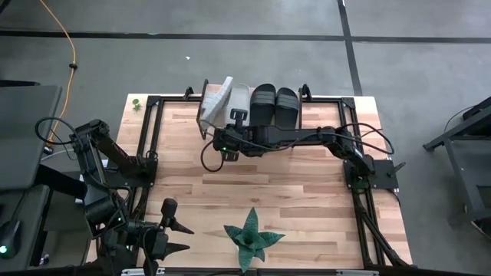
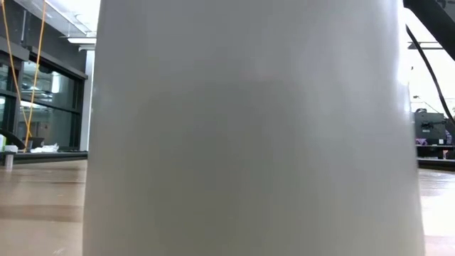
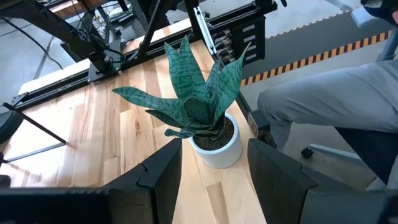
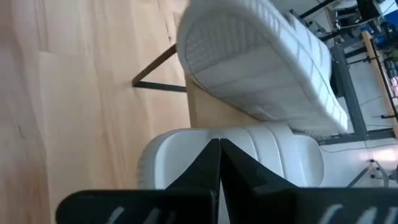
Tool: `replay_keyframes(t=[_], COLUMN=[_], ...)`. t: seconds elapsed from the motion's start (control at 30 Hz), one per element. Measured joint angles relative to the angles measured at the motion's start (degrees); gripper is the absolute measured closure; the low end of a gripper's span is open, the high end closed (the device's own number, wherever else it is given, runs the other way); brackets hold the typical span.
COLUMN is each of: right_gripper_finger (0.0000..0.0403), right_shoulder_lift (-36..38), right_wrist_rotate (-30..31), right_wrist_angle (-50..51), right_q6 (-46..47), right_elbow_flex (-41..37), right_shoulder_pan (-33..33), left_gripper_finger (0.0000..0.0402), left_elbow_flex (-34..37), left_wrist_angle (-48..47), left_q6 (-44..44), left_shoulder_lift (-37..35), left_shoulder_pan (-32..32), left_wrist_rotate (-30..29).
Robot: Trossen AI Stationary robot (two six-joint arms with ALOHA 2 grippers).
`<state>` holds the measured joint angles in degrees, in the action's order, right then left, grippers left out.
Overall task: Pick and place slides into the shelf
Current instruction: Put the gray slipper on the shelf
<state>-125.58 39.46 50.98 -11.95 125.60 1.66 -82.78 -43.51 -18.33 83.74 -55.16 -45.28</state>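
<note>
Four slides are counted in the high view: two black slides (image 1: 275, 105) and two pale grey-beige slides (image 1: 225, 100). One shelf (image 1: 205, 107), one green plant (image 1: 251, 238) in one white pot (image 3: 216, 148), and two grippers are counted

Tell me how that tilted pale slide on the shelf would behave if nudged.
The tilted pale slide leans rather than lying flat, so it would probably tip or slip off the shelf. It looks like moulded foam, likely light. Its ribbed strap probably flexes a little.
</note>
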Motion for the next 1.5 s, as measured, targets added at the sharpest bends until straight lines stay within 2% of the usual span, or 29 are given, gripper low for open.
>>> replay_keyframes(t=[0.23, 0.37, 0.53, 0.73, 0.77, 0.93, 1.3, 1.4, 1.5], right_gripper_finger=[0.0403, 0.0403, 0.0403, 0.0403, 0.0403, 0.0403, 0.0403, 0.0403, 0.0403], right_shoulder_lift=[0.0, 0.0, 0.0, 0.0, 0.0, 0.0, -0.02, 0.0, 0.0], right_wrist_rotate=[-0.77, -5.23, -5.47, -5.26, -5.26, -5.48, -4.51, -1.9, -3.08], right_wrist_angle=[0.51, 1.27, 4.78, 5.31, 5.27, 4.76, 1.37, 1.05, 1.05], right_q6=[-0.8, -2.15, 0.74, 0.26, 0.05, 0.06, -2.06, -2.65, -2.39], right_elbow_flex=[0.0, -0.02, -0.02, -0.02, -0.02, -0.02, -0.02, -0.02, -0.02], right_shoulder_pan=[1.17, 1.54, 2.01, 3.4, 3.71, 5.38, 12.12, 13.96, 15.17], left_gripper_finger=[0.0231, 0.0231, 0.0231, 0.0231, 0.0231, 0.0231, 0.0231, 0.0231, 0.0231], left_elbow_flex=[0.0, 0.0, 0.0, 0.4, 1.29, 7.49, 21.54, 25.49, 27.76], left_wrist_angle=[-0.18, -4.85, -22.96, -46.31, -46.72, -46.63, -46.52, -46.56, -46.18], left_q6=[0.0, -2.8, -17.61, -42.71, -45.57, -45.23, -53.15, -57.42, -60.69], left_shoulder_lift=[0.0, 0.0, 0.0, -0.02, -0.16, -2.8, -11.87, -15.03, -18.4], left_shoulder_pan=[0.0, 0.01, 0.11, 0.07, 0.07, 2.47, 17.36, 20.33, 22.06], left_wrist_rotate=[-1.17, -8.23, -19.31, -21.49, -21.6, -23.22, -23.39, -23.35, -23.41])
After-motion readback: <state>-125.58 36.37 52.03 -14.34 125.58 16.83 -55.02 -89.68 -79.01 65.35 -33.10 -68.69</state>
